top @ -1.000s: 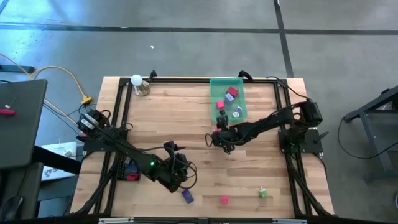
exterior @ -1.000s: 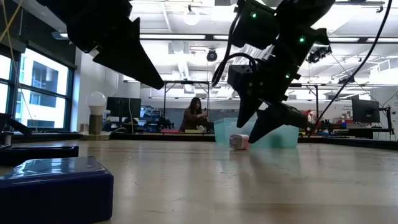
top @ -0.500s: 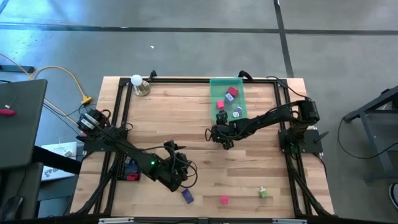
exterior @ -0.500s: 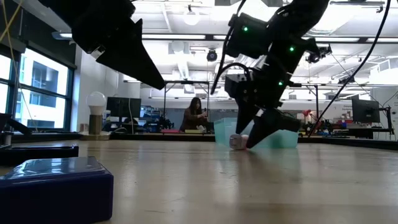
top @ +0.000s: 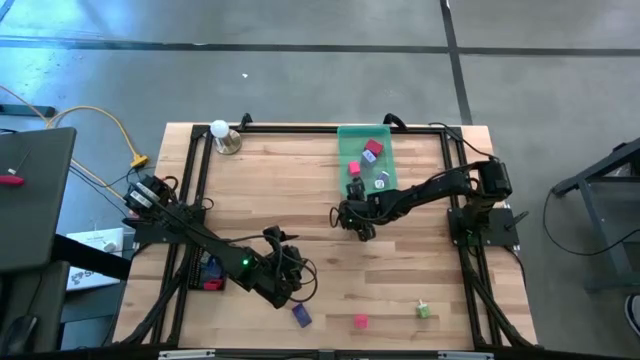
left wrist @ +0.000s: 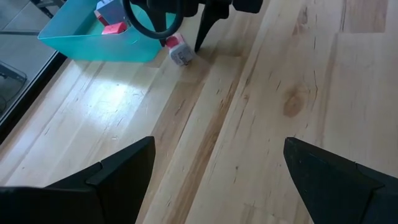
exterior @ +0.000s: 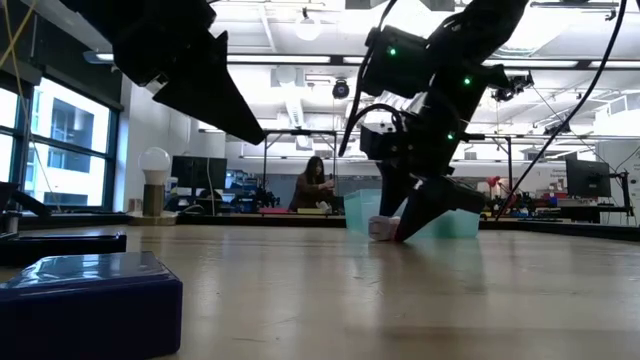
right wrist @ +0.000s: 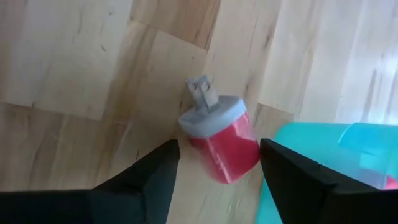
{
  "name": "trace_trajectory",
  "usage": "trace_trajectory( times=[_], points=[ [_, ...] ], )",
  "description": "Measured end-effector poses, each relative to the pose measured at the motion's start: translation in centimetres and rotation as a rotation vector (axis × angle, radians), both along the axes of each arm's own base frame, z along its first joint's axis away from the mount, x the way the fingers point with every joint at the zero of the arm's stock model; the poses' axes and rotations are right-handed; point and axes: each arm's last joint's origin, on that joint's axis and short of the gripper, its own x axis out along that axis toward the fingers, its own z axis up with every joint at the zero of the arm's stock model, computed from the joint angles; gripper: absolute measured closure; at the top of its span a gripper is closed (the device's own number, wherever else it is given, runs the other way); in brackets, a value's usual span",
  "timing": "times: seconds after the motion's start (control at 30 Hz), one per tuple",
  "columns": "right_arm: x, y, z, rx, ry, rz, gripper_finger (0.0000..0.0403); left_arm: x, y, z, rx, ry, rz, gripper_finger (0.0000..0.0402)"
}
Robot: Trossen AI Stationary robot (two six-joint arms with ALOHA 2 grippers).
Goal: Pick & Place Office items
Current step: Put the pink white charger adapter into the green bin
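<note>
A small red item with a grey cap [right wrist: 221, 140] lies on its side on the wood, just beside the translucent green tray [top: 365, 160]. My right gripper [right wrist: 219, 177] is low over it and open, one finger on each side of its red body. The low view shows the item [exterior: 380, 228] at the fingertips, and the left wrist view shows it [left wrist: 178, 51] too. My left gripper [top: 290, 290] hangs open over the near middle of the table, behind a purple block [top: 301, 316]. A pink block [top: 360, 321] and a green piece [top: 423, 311] lie near the front edge. My right gripper comes at the red item from above, slanting down, with its fingers across the item's red body [right wrist: 230, 155]. One finger [right wrist: 273, 168] stands right at the body's side and the other shows a small gap. I cannot tell whether either finger touches it.
The green tray [right wrist: 323, 155] holds several small items and stands right next to the right fingers. A black tray [top: 208, 272] with items sits at the left. A white ball on a metal base [top: 220, 130] stands at the far left corner.
My right gripper has sunk toward the table and shifted a little toward the left edge. It has come down over the red item, so that its fingers now stand on either side of it. The item has stayed in place.
</note>
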Motion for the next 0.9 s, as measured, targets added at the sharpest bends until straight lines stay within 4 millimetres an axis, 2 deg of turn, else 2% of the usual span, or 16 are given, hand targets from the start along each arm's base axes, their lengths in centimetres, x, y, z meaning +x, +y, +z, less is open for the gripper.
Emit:
trace_trajectory(
  times=[0.2, 0.53, 0.9],
  points=[
    [-0.07, 0.04, -0.05, 0.048, -0.021, -0.072, 0.0216, 0.00, 0.00, 0.00, 0.000, 0.000, 0.000, 0.0055],
    [-0.11, 0.11, -0.08, 0.066, -0.016, -0.069, 0.0274, 0.00, 0.00, 0.00, 0.000, 0.000, 0.000, 0.0055],
    [-0.14, 0.81, -0.11, 0.066, -0.014, -0.045, 0.0273, -0.04, 0.02, -0.04, 0.002, 0.004, -0.001, 0.0055]
  ],
)
